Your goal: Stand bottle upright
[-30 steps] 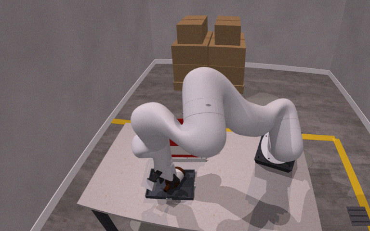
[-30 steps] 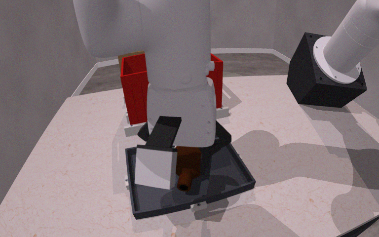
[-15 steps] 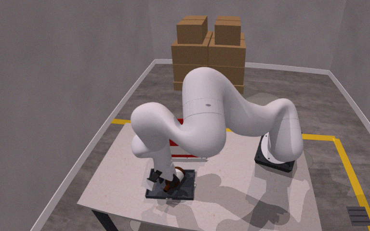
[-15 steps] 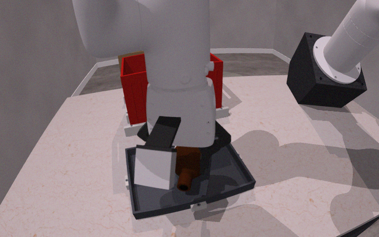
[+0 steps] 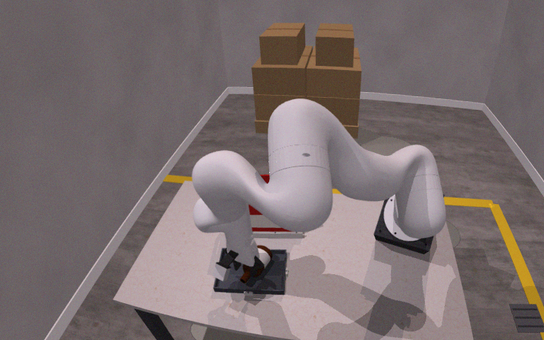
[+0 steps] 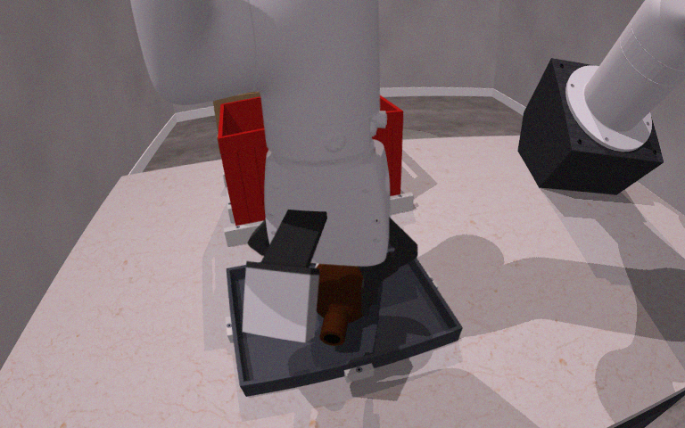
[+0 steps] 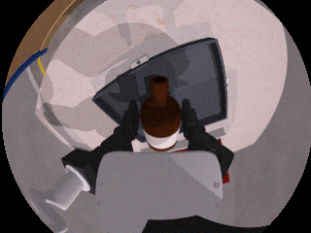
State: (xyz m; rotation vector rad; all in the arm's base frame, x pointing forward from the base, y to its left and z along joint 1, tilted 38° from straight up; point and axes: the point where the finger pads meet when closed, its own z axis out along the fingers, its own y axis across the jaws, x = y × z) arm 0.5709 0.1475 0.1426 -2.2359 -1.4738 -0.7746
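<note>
Fingers [image 5: 230, 258] [image 6: 298, 226] stand apart, gripping nothing, either side of the round-shouldered, glossy brown bottle [image 5: 263, 256] [image 6: 339, 287] [image 7: 160, 118] lying over the matte, shallow-walled grey tray [image 5: 268, 292] [image 6: 302, 382] [image 7: 225, 92]. Centre on its body, squeeze evenly, then raise the narrow neck slowly, pivoting about the base so the tray stays level.

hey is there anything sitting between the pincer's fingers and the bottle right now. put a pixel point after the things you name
Nothing shows there: in the wrist view, the bottle [image 5: 263, 256] [image 6: 339, 290] [image 7: 160, 116] lies between the parted fingers, with only slim gaps beside it, no object in either.
</note>
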